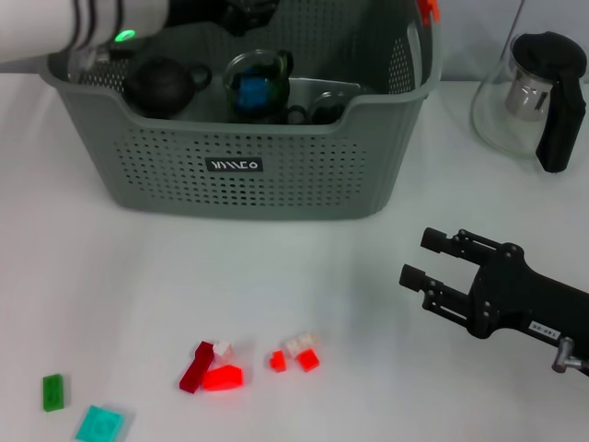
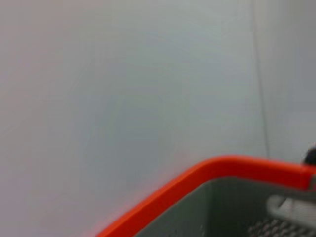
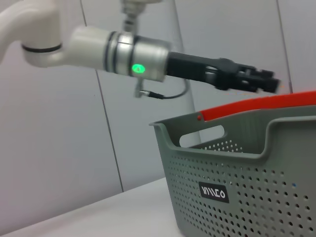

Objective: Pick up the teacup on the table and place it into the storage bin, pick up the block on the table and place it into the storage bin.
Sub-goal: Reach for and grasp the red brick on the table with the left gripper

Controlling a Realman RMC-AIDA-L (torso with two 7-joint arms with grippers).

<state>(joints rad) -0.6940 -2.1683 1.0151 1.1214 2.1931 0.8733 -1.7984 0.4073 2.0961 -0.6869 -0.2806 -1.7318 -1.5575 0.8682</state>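
Note:
The grey-green perforated storage bin point(image 1: 276, 175) stands at the back centre of the table. Inside it are a dark teapot point(image 1: 161, 85) and a glass teacup point(image 1: 258, 83) with something blue in it. My left gripper point(image 1: 250, 13) reaches over the bin's back, well above the rim; the right wrist view shows the left gripper point(image 3: 266, 83) over the bin's orange handle point(image 3: 256, 106). Several small blocks lie near the front: a dark red block point(image 1: 196, 366), a bright red block point(image 1: 224, 378), a green block point(image 1: 53, 391) and a teal block point(image 1: 99, 425). My right gripper point(image 1: 420, 258) hovers open and empty at the right.
A glass pitcher point(image 1: 515, 101) with a black handle stands at the back right. Two small red pieces point(image 1: 293, 360) and two white pieces point(image 1: 299, 343) lie beside the red blocks. The left wrist view shows the bin's orange handle point(image 2: 222, 168), part of its grey-green inside and a pale wall.

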